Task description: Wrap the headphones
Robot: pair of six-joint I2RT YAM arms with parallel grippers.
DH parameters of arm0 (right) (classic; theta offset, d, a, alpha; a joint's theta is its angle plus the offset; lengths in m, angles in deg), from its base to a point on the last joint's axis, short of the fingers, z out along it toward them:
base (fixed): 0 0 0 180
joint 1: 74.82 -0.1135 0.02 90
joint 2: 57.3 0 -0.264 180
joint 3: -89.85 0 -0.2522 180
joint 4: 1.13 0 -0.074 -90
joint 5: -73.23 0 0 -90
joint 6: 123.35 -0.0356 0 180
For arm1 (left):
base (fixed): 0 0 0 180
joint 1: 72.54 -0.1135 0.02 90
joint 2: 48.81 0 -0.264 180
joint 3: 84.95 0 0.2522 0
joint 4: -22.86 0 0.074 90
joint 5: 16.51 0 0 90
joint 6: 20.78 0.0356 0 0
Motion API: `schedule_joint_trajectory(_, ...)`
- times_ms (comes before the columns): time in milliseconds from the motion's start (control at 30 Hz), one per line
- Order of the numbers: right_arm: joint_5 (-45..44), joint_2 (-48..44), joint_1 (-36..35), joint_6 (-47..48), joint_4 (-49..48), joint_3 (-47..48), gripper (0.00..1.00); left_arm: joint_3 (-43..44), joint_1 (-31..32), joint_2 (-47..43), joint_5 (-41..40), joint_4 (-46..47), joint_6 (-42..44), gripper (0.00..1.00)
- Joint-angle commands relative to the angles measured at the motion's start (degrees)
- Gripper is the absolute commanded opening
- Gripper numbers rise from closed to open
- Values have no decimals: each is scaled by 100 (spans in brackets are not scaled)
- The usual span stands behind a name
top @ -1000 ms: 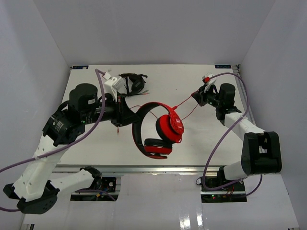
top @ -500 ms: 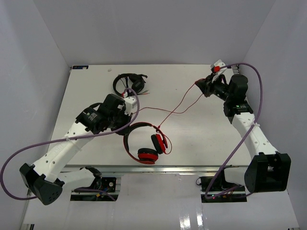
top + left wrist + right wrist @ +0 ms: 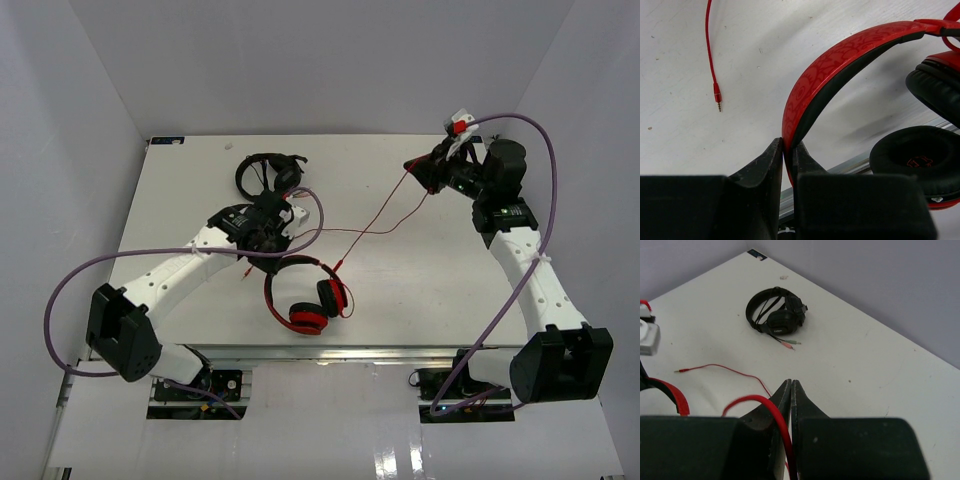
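Note:
The red headphones (image 3: pixel 305 298) are held above the table near its front edge, headband arching left, ear cups at the right. My left gripper (image 3: pixel 268 252) is shut on the red headband (image 3: pixel 840 55); the black ear pads (image 3: pixel 915 160) show at the right of the left wrist view. The thin red cable (image 3: pixel 375 225) runs from the headphones up to my right gripper (image 3: pixel 412 166), which is shut on it high at the back right; the cable (image 3: pixel 777 422) enters between its jaws. The cable's plug (image 3: pixel 717 97) lies loose on the table.
All-black headphones (image 3: pixel 270 175) lie at the back of the table, also in the right wrist view (image 3: pixel 777 315), with their plugs beside them. White walls close in the table on three sides. The metal rail of the table's front edge (image 3: pixel 330 350) runs just below the red headphones.

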Motion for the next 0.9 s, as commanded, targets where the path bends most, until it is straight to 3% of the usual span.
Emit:
schedule_joint_trajectory(0, -174, 133, -118, -375, 125, 626, 8, 376, 127, 44, 110, 312, 128, 0)
schedule_joint_trajectory(267, -331, 461, -357, -691, 423, 1445, 8, 694, 393, 655, -173, 248, 135, 0)
schedule_joint_trajectory(467, 268, 214, -368, -599, 783, 1576, 8, 1272, 272, 967, -2496, -332, -405, 0)
schedule_joint_trajectory(667, 1256, -136, -502, -646, 959, 1155, 8, 2041, -273, 826, -3648, -190, -824, 0)
schedule_joint_trajectory(867, 2128, -547, -1045, -1151, 566, 265, 8, 2512, -370, 623, -4259, 985, -1176, 0)
